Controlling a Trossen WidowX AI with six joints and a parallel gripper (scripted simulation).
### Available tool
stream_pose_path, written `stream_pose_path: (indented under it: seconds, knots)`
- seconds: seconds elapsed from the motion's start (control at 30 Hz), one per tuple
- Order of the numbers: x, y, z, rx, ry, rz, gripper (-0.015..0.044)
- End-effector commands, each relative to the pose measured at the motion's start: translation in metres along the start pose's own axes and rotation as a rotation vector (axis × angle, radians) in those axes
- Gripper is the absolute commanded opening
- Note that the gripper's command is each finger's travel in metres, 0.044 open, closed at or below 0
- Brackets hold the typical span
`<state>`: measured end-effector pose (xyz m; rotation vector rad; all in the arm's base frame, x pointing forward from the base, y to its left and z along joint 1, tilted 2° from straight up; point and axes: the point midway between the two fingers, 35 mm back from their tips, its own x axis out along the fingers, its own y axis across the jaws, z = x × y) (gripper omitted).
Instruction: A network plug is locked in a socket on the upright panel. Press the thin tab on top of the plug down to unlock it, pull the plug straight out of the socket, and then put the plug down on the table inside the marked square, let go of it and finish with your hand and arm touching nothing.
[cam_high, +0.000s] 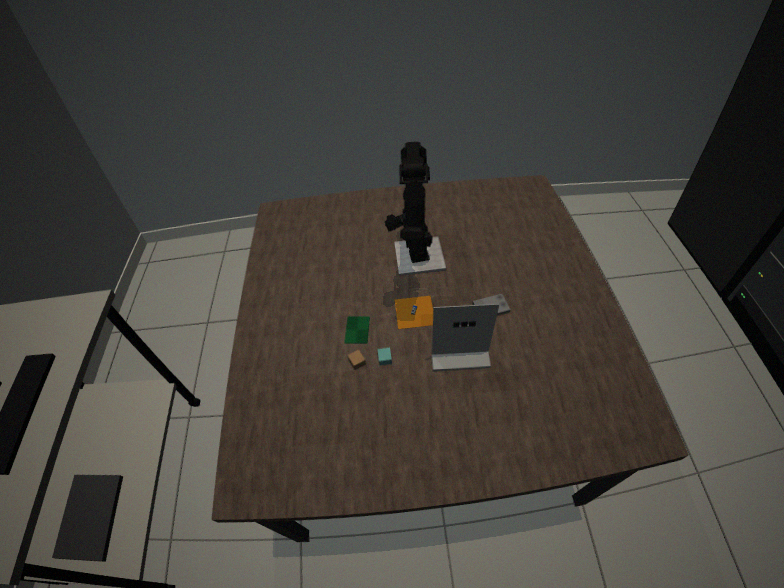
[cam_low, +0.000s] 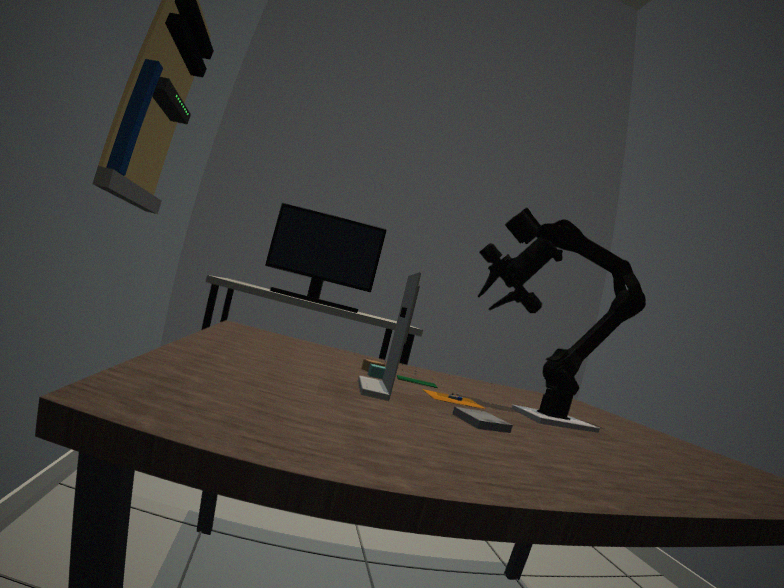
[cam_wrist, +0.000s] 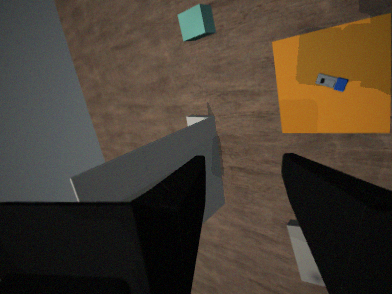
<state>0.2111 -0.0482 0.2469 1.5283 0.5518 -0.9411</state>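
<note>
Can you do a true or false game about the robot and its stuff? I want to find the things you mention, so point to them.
The plug (cam_high: 413, 310) (cam_low: 455, 396) (cam_wrist: 331, 82) lies on the orange square (cam_high: 423, 319) (cam_low: 438, 396) (cam_wrist: 300, 117). True.

The claw (cam_low: 483, 303) (cam_wrist: 243, 164) is holding the plug. False: it is open and up in the air.

The upright panel (cam_high: 464, 338) (cam_low: 401, 335) (cam_wrist: 150, 155) has fallen flat. False: it is standing up.

The teal block (cam_high: 384, 355) (cam_low: 376, 370) (cam_wrist: 196, 22) sits off the orange square. True.

The plug is all red. False: it is gray and blue.
</note>
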Motion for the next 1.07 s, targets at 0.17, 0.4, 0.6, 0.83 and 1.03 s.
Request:
stream_pose_path:
  seconds: [0.17,0.4,0.6,0.83,1.03]
  knots:
    - [-0.0008,0.0007,0.0007,0.004,-0.006,-0.007,0.0366]
    - [-0.0008,0.0007,0.0007,0.004,-0.006,-0.007,0.044]
    - [-0.0008,0.0007,0.0007,0.004,-0.006,-0.007,0.044]
    - [-0.0008,0.0007,0.0007,0.004,-0.006,-0.007,0.044]
    - [-0.0008,0.0007,0.0007,0.004,-0.006,-0.007,0.044]
